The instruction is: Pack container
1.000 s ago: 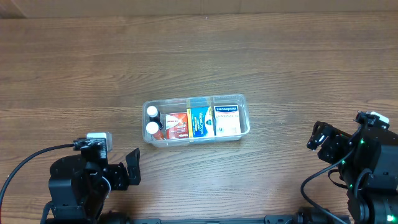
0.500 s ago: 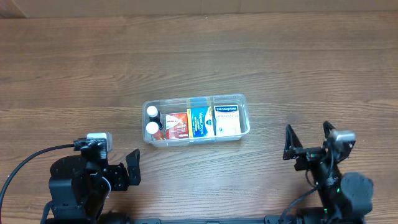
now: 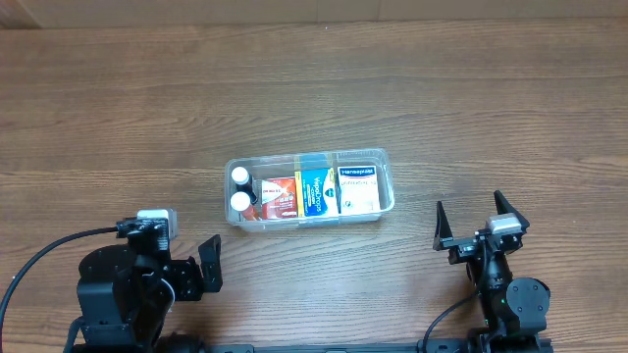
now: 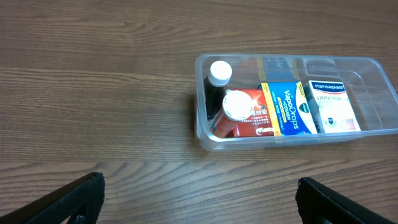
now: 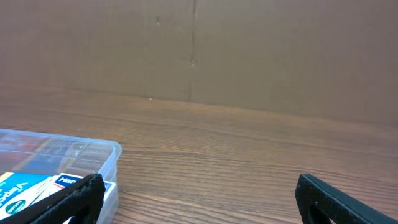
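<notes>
The container is cut off by the right wrist view's left and bottom edges; only one corner shows, the boxes inside it blurred.

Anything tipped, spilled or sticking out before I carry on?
Nothing stands out. The container sits flat, with the bottles and boxes inside and nothing spilled. The left gripper and right gripper are open, apart from it.

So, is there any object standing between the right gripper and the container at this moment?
No, nothing visible does. In the overhead view, only the bare wood of the table lies between the right gripper, whose jaws stand open, and the near corner of the container. The right wrist view shows no obstacle either.
</notes>
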`<state>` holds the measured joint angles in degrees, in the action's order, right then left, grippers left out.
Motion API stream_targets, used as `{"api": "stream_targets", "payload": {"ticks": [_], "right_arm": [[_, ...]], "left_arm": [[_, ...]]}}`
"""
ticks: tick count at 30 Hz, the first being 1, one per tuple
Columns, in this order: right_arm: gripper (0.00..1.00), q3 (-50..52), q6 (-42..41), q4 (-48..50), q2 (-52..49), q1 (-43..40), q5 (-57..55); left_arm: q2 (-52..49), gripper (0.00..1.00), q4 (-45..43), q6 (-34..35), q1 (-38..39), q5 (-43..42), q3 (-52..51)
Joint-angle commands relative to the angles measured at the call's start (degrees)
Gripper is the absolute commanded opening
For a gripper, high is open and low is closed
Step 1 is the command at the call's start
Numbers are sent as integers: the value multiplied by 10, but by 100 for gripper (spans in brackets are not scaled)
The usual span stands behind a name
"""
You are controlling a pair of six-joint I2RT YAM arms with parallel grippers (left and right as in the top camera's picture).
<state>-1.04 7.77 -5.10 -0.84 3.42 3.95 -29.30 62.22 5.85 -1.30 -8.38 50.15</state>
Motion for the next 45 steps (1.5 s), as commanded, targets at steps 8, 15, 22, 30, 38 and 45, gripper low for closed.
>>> {"api": "stream_targets", "payload": {"ticks": [8,15,22,30,38,45], "right_arm": [[100,6,8,5,7,4,-10],[100,6,8,5,7,4,-10],[100,6,9,5,7,4,-10],[100,6,8,5,7,4,-10],[100,6,8,5,7,4,-10],[100,6,8,5,7,4,-10]], "left_arm": [[1,100,2,8,2,-2,-2],[1,100,2,8,2,-2,-2],[58,100,5,-16,2,45,-23],[273,100,-348,-16,2,48,-345],[291,100,-608,-16,3,90,-499],[288,100,-578,-16,3,75,-498]]}}
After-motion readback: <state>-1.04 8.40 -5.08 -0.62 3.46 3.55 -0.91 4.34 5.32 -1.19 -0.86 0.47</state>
